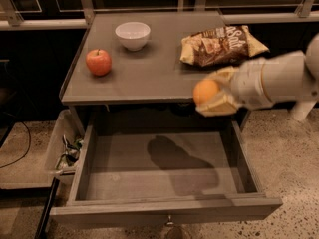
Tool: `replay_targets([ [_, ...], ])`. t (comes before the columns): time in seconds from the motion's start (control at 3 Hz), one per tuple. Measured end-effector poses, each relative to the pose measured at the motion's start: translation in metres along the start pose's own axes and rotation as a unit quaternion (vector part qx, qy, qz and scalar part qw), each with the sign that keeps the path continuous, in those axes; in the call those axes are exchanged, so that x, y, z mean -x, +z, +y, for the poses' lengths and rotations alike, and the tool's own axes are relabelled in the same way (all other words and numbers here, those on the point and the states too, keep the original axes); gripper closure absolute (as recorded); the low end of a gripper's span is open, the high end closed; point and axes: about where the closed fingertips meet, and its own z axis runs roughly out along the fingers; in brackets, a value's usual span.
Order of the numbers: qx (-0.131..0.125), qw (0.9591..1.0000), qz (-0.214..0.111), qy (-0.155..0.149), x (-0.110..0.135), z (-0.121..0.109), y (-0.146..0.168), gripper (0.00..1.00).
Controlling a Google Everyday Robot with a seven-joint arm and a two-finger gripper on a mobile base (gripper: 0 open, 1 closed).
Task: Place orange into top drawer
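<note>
One view to call, and everything is in it. The hand comes in from the right, clenched on the orange, with one finger above the fruit and one below. The orange hangs in the air in front of the surface's front edge, towards the right side, above the back of the open drawer. It touches neither. The drawer is pulled well out, its floor is bare, and a dark shadow lies across the middle of it.

Up on the surface sit the apple at the left, the bowl behind it and the chip bag at the right. All three are well apart from the action.

I'd call this the carry-over. The fruit is lifted and off the surface, and the set-down is not yet done.

To do it well, bring the orange forward and a little left, so it sits over the middle of the floor and not near the right wall. Then go down low before letting go. It's round, so a drop from height will send it rolling or bouncing against a wall. Mind the lip of the surface overhead on the way down, and let go only when the fruit is close to the floor.
</note>
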Motion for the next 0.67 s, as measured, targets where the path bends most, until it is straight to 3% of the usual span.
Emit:
replay_targets([
  [0.33, 0.013, 0.9985, 0.045, 0.028, -0.0628, 0.0601, -0.0072, 1.0],
  [0.67, 0.011, 0.9989, 0.043, 0.017, -0.0575, 0.061, -0.0024, 1.0],
])
